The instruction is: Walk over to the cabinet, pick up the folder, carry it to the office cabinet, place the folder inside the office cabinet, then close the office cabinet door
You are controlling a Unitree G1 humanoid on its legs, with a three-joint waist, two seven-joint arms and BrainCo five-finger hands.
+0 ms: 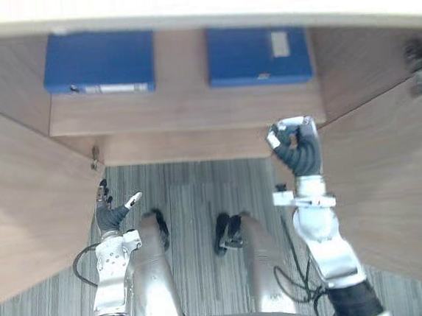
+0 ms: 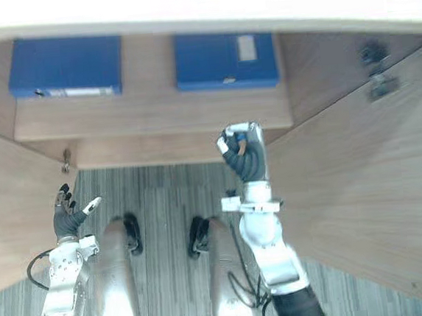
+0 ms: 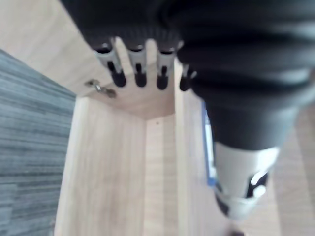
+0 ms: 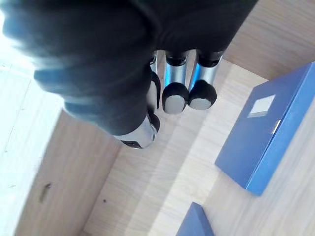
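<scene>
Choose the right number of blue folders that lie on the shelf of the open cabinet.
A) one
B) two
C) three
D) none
B: the left folder and the right folder lie flat on the shelf, with bare wood between them.

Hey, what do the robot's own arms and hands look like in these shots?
The left arm and right arm are silver-grey, with smooth rounded shells. The left hand and right hand each have a dark ribbed cover over the back and wrist. Their fingers are silver with dark rounded tips.
</scene>
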